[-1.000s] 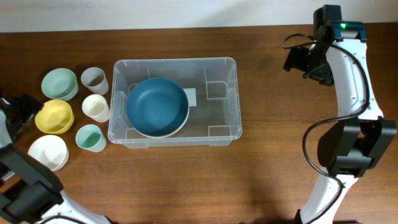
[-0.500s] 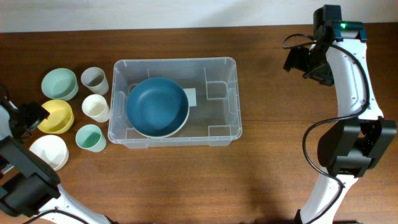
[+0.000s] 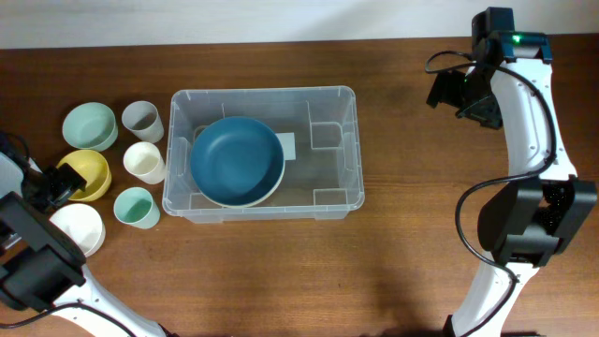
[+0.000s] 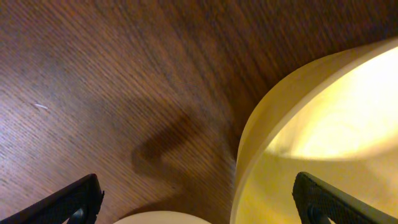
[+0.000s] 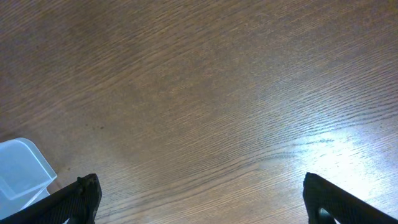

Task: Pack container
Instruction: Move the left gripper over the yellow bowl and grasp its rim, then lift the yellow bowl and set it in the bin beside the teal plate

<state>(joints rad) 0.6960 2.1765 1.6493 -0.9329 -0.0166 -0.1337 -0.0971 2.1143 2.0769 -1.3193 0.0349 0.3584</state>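
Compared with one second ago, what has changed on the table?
The left hand came down to the yellow bowl and now hangs open over its rim, holding nothing. The right hand, the container and the blue bowl inside it stayed put.

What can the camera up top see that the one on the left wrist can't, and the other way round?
Only the overhead: the container with a blue bowl inside, the cups and green bowl beside it, and the right gripper far off.

Only the left wrist: close up, the rim of the yellow bowl lies between the wide-open fingertips, one over wood and one over the bowl.

Both: the yellow bowl, the left gripper at it, and the table.
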